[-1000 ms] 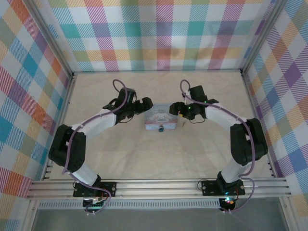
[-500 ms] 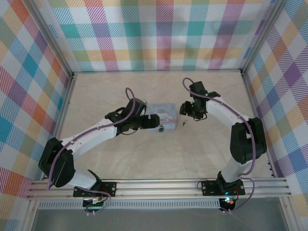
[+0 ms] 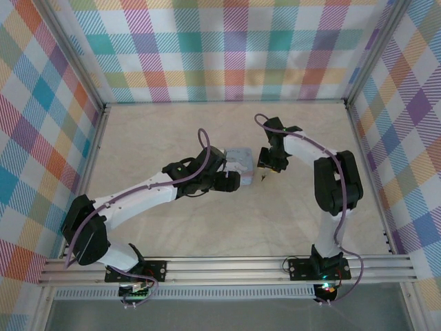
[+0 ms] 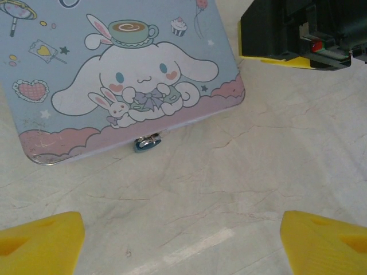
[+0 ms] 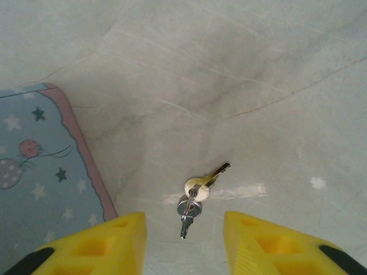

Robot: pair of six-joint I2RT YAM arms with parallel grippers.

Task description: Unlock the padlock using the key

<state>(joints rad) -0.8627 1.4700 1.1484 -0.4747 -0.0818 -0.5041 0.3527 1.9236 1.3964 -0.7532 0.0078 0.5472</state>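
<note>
Padlock [image 4: 148, 142] one, keys [image 5: 194, 199] two, tin [image 4: 63, 26] one.

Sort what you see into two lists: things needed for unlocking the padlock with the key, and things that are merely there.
Belongs to the job:
- padlock
- tin it hangs on
- keys on a ring, lying on the table
- right claw, open, above the keys
- left claw, open, facing the tin

Merely there:
- checked walls
- metal rail

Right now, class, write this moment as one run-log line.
left gripper open, facing padlock at tin front | right gripper open, reaching for keys on table | keys not yet lifted
</note>
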